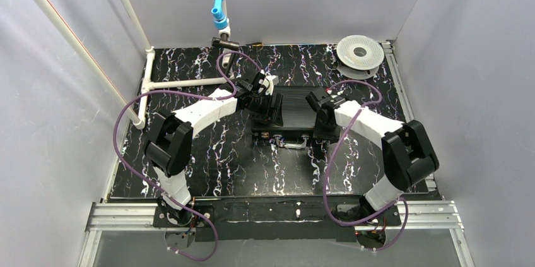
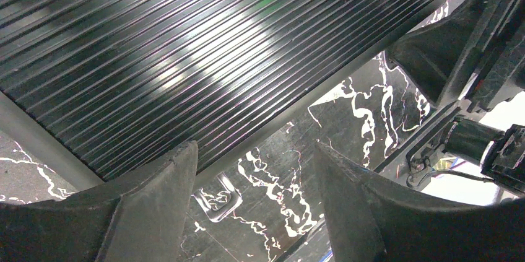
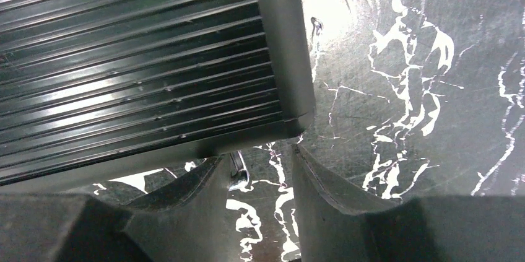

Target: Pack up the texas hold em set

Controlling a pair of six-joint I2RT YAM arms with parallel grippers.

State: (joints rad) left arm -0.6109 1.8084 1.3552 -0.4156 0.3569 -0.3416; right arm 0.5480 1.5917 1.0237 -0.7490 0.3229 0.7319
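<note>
From above, the shut black briefcase [image 1: 287, 106] lies between your left claw [image 1: 270, 100] and right claw [image 1: 322, 118]. The left claw [image 2: 254, 150] is half open and empty beside its edge. The right claw [image 3: 257, 160] is half open and empty at a corner; press both sides evenly.

No writing can be read. The briefcase [image 1: 291, 106] shows only ribs; the spool [image 1: 359, 54] is too small to tell.

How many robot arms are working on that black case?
2. The left arm reaches to the left end of the black case; the right arm reaches to its right end. No other arm shows in any view.
</note>
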